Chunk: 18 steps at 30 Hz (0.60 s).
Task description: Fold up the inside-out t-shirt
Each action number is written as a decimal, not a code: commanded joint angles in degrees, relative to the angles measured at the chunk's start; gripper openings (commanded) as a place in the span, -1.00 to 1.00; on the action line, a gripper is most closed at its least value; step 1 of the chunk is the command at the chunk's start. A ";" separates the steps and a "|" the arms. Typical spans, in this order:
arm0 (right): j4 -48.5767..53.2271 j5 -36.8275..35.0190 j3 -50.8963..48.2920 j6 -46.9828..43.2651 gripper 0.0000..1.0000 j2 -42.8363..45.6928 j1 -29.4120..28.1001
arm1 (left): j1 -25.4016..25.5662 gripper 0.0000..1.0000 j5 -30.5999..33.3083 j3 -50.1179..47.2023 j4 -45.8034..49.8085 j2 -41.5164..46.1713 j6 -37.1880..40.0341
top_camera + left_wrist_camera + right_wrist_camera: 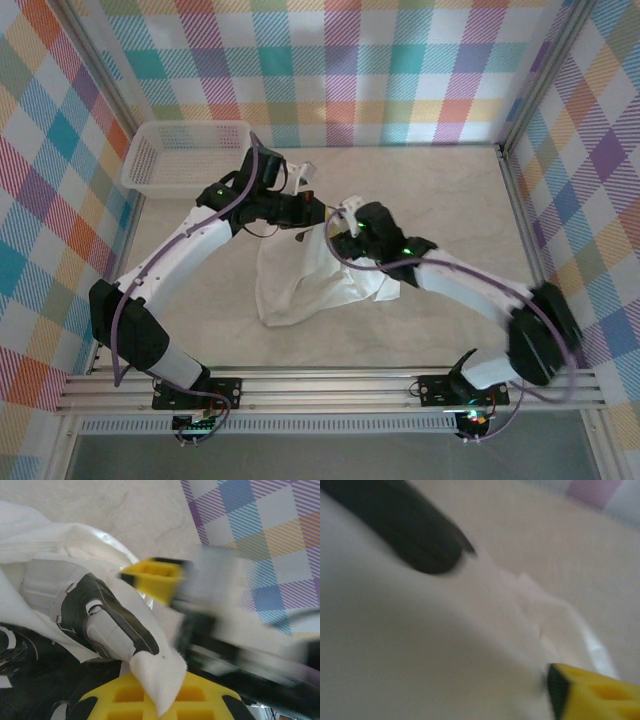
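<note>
The shirt (300,285) lies bunched in the middle of the desk (450,190). Its near end points toward the left arm's base, and its long axis runs near to far, leaning right toward the tools. A flap spreads rightward under the right arm. At the shirt's far end, the left tool (147,672) is clamped together on the cloth, and a white corner pokes out past the jaws. The right tool (345,215) sits just beside it against the cloth. Its wrist view is blurred, but its fingers stand apart there. A basket (135,170) sits in the far left corner, well apart from the shirt.
</note>
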<state>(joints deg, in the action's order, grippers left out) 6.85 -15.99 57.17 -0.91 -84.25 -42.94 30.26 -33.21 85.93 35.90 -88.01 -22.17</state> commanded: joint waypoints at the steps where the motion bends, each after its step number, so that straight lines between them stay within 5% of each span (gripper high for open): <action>1: 3.98 5.28 5.75 -2.73 -0.69 -2.40 -0.08 | -3.12 -1.00 3.96 2.90 7.43 1.85 3.91; 2: 5.16 12.37 6.10 -2.53 -0.98 -1.22 -0.01 | -4.83 -1.00 5.99 2.17 8.12 1.69 4.92; 6: 0.11 48.41 2.73 7.19 -1.00 6.19 2.46 | -11.85 -1.00 16.84 -4.12 4.65 -2.31 8.62; 8: -6.91 57.72 0.21 16.25 -0.99 8.73 3.69 | -14.35 -1.00 16.59 -7.69 -0.90 -6.13 8.48; 11: -11.20 62.36 -1.26 22.54 -0.99 10.22 5.32 | -16.24 -1.00 11.77 -11.45 -8.93 -9.00 6.14; 14: -9.88 59.19 -1.32 24.02 -0.90 9.54 6.66 | -16.37 -0.95 10.54 -12.88 -10.83 -6.79 6.09; 18: -3.97 54.68 0.89 23.04 -1.00 5.64 8.27 | -17.78 -0.36 11.83 -15.84 -6.88 2.67 5.48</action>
<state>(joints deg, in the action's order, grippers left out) 2.66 34.54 54.87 20.56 -78.37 -35.42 16.25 -29.21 71.53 29.30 -92.03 -15.44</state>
